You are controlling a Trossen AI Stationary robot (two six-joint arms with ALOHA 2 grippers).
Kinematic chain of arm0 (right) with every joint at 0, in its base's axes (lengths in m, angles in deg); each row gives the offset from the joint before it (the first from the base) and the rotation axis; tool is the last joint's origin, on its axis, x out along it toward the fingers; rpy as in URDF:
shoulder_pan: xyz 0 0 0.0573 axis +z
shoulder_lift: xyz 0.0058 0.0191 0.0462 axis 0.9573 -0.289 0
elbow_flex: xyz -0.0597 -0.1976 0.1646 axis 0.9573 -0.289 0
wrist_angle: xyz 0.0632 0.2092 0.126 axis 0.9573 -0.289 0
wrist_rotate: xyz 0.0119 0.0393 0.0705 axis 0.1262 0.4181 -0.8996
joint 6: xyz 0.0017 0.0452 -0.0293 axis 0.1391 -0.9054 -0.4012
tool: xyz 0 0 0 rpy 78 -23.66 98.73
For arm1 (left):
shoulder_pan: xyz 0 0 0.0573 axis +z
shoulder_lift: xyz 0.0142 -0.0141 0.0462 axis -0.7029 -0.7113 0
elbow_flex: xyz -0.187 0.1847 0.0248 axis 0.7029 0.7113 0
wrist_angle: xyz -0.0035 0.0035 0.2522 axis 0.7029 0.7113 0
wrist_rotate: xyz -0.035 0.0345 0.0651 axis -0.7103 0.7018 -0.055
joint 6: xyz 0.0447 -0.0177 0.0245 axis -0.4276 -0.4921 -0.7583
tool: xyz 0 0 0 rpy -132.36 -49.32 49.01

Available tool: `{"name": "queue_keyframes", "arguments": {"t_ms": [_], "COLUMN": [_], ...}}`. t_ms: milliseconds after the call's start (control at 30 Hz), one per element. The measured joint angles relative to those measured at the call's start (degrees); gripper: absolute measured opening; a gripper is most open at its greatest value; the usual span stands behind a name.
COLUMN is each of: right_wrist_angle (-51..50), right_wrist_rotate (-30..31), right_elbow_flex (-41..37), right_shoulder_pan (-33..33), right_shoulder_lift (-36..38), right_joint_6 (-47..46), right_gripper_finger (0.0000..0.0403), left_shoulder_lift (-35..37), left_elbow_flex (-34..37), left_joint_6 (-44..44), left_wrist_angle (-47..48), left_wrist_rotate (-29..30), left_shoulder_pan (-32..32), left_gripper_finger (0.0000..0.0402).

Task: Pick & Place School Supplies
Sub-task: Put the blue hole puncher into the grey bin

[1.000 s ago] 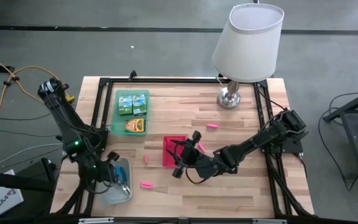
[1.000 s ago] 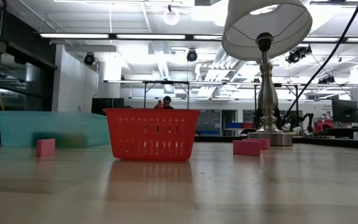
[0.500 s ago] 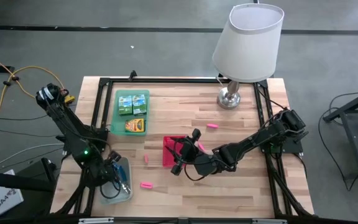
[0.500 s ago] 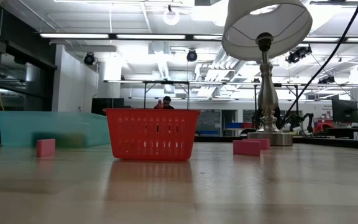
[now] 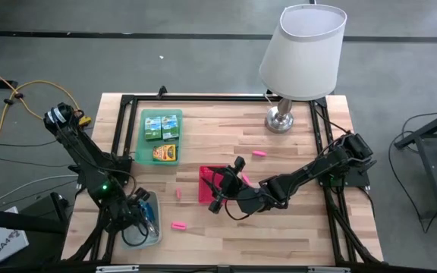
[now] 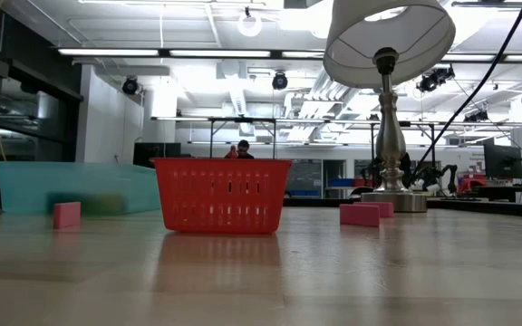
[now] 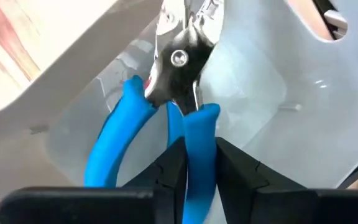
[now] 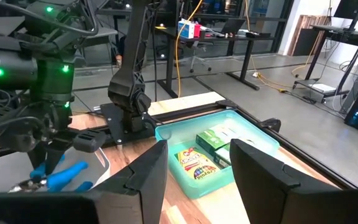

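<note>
The wooden desk (image 5: 279, 163) fills the middle of the overhead frame, a white-shaded lamp (image 5: 303, 53) at its upper right. A green tray (image 5: 160, 136) holding green-and-yellow boxes (image 5: 161, 126) sits upper left of centre; a red basket (image 5: 212, 184) stands at centre. The right end effector (image 5: 220, 191) hovers there, fingers spread wide, empty. At lower left, over a clear bin (image 5: 144, 221), the left end effector (image 7: 194, 165) pinches one handle of blue-handled scissors (image 7: 176, 93). Pink erasers (image 5: 178, 225) lie scattered.

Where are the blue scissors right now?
The blue-handled scissors are in the clear plastic bin at the table's front left corner in the high view, one handle between the left gripper's fingers.
</note>
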Motion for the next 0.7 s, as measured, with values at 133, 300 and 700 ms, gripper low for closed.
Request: {"name": "queue_keyframes", "arguments": {"t_ms": [133,300,700], "right_wrist_angle": [0.0,0.0,0.49], "right_wrist_rotate": [-0.01,-0.01,-0.05], "right_elbow_flex": [0.0,0.0,0.0], "right_shoulder_pan": [0.0,0.0,0.03], "right_shoulder_lift": [-0.01,-0.01,-0.01], "right_joint_6": [-0.02,0.0,-0.02], "right_gripper_finger": [0.0165,0.0165,0.0165], "left_shoulder_lift": [0.0,0.0,-1.33], "left_elbow_flex": [0.0,0.0,0.02], "left_joint_6": [0.46,0.48,0.46], "left_wrist_angle": [-0.04,-0.21,-3.09], "left_wrist_rotate": [0.15,0.24,1.5], "left_shoulder_pan": [0.0,0.0,0.0], "left_gripper_finger": [0.0071,0.0072,0.0072]}}
